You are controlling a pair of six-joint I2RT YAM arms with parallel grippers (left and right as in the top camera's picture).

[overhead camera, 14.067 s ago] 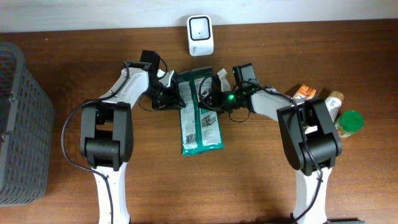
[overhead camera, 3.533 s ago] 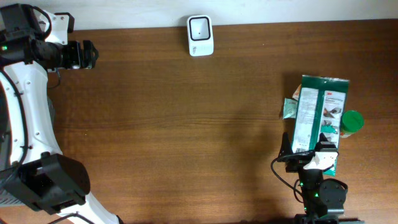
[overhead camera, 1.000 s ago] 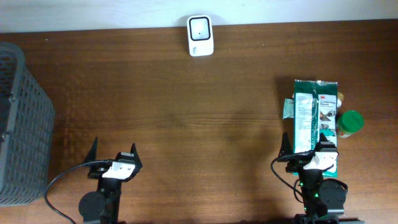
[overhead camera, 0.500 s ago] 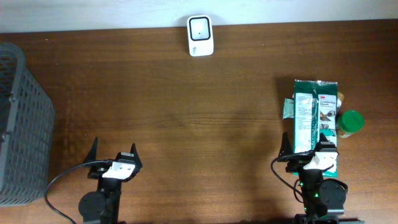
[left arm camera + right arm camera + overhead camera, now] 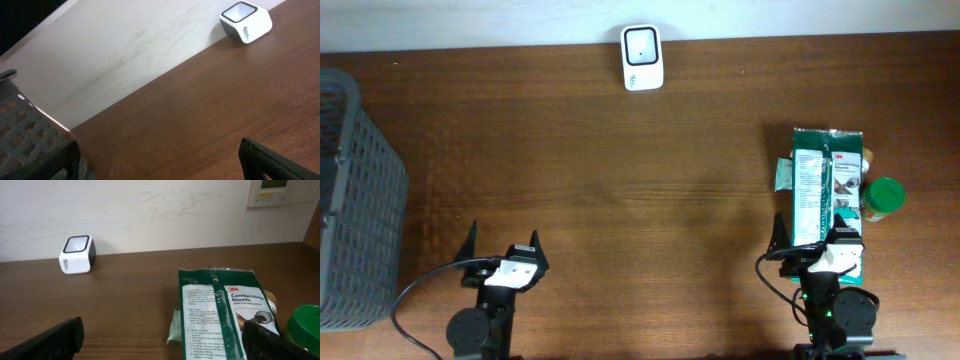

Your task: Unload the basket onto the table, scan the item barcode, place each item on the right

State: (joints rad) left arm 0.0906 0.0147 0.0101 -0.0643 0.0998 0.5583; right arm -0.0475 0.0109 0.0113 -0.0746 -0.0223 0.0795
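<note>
Item under inspection: the 3M glove packet lies flat, long axis running away from the robot, on the right side of the counter. It is well apart from the barcode scanner, which stands at the far edge near the middle. The packet's left edge overlaps a pale green sachet, and a green-lidded jar sits just beside its right edge. A grey basket stands at the far left, clear of the work. The right gripper stands wide open with nothing in it, above the packet's near end. The left gripper is likewise wide open and empty, over bare wood on the left. Handling assessment: the packet appears to be a thin, glossy film bag with soft contents, so it is judged light, limp and somewhat slippery. It will likely sag or fold if taken by one corner, and it is not fragile. Recommended hold: across the flat sealed margin at the near end, or pinched at mid-length on a long edge, keeping the printed panel uncovered. The barcode's position cannot be made out from these views. Risk noted: lifting may drag the sachet or nudge the jar.
</note>
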